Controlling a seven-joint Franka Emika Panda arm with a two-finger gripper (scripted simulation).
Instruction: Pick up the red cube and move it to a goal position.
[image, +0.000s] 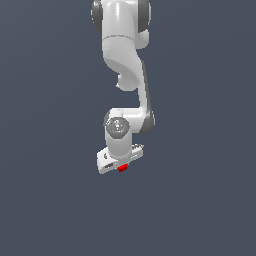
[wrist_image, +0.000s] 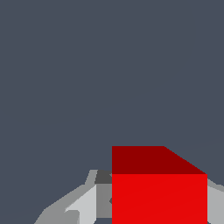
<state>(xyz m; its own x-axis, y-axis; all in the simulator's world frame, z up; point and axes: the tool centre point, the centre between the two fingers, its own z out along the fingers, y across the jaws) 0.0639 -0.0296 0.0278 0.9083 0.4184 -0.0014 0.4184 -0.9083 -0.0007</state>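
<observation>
The gripper (image: 121, 168) is clamping the red cube (image: 122, 168) between its 2 fingers (wrist_image: 85, 205); in the wrist view the cube (wrist_image: 159, 192) is filling the gap, with a pale finger showing on either side of it and pressing against its faces. Seen from the exterior view, only a small red patch is peeking out beneath the white hand, so the cube is sitting right at the fingertips rather than deep in the grip. Above the cube, the arm (image: 122, 55) is hanging down with its wrist bent over the load. Around the cube there is only plain dark grey ground, and no goal marker is showing. The risk, in my judgement, is slippage: with so shallow a hold, a quick swing or sudden stop could be working the cube loose. Whether the cube is lifted off the ground I cannot tell.
</observation>
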